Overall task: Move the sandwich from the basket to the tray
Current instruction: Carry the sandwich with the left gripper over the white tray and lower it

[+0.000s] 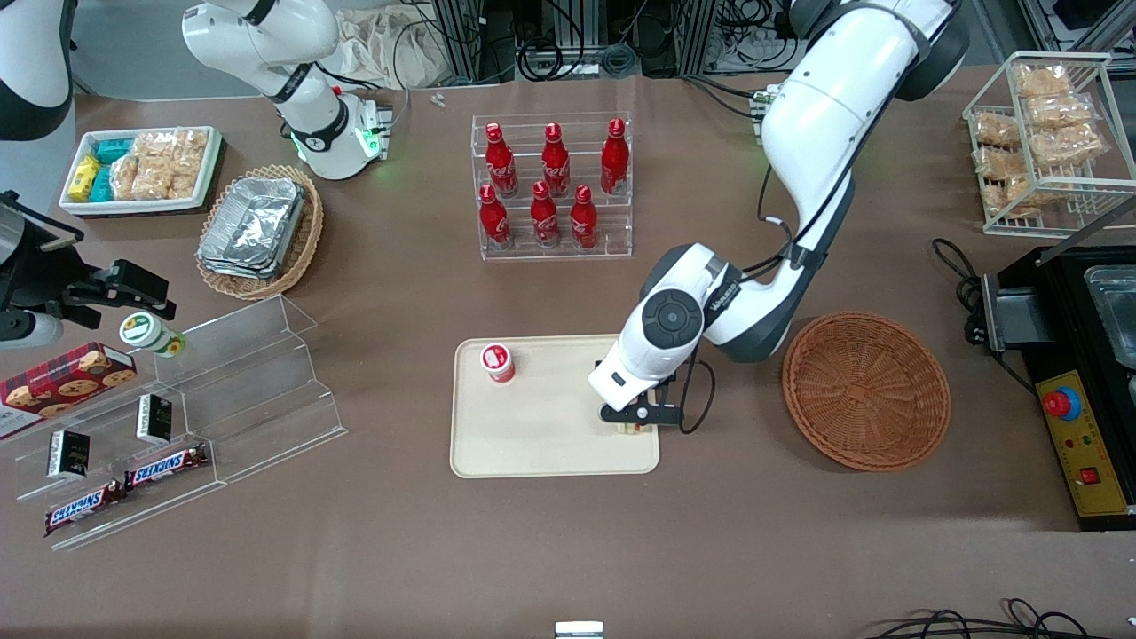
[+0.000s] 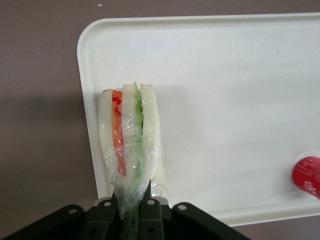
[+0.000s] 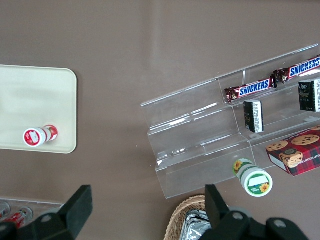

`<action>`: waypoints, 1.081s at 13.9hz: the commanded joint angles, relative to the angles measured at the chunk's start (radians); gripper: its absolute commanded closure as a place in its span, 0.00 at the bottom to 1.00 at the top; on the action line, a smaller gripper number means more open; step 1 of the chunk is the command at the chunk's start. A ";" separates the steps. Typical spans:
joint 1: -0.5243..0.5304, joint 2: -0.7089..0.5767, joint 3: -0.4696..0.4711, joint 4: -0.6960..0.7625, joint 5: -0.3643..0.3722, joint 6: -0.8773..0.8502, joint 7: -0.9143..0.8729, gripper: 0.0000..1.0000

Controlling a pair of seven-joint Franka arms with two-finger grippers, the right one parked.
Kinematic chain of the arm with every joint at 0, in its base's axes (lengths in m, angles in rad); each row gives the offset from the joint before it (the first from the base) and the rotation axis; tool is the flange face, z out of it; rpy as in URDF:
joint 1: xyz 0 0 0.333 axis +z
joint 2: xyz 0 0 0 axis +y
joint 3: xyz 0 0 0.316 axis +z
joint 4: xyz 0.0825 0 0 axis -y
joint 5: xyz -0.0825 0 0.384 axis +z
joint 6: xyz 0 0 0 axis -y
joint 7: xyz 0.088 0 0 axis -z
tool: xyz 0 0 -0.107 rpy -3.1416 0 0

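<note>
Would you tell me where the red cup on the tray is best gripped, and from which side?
Grip the red cup across its round body just below the white lid, coming from above: it stands upright on the tray, apart from the sandwich that the gripper holds.

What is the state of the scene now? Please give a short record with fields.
gripper: the left gripper is low over the tray, shut on the sandwich
sandwich: wrapped wedge, over the tray's corner nearest the basket
tray: cream rectangular tray
basket: round brown wicker basket, nothing in it
also on tray: small red bottle with white cap
</note>
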 commanded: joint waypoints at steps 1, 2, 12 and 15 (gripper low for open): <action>-0.001 0.021 -0.002 0.023 -0.007 0.005 0.016 0.40; -0.001 0.025 -0.002 0.023 -0.007 0.005 0.017 0.00; 0.104 -0.188 -0.001 0.027 -0.085 -0.320 0.069 0.01; 0.206 -0.294 -0.001 0.024 -0.091 -0.472 0.190 0.01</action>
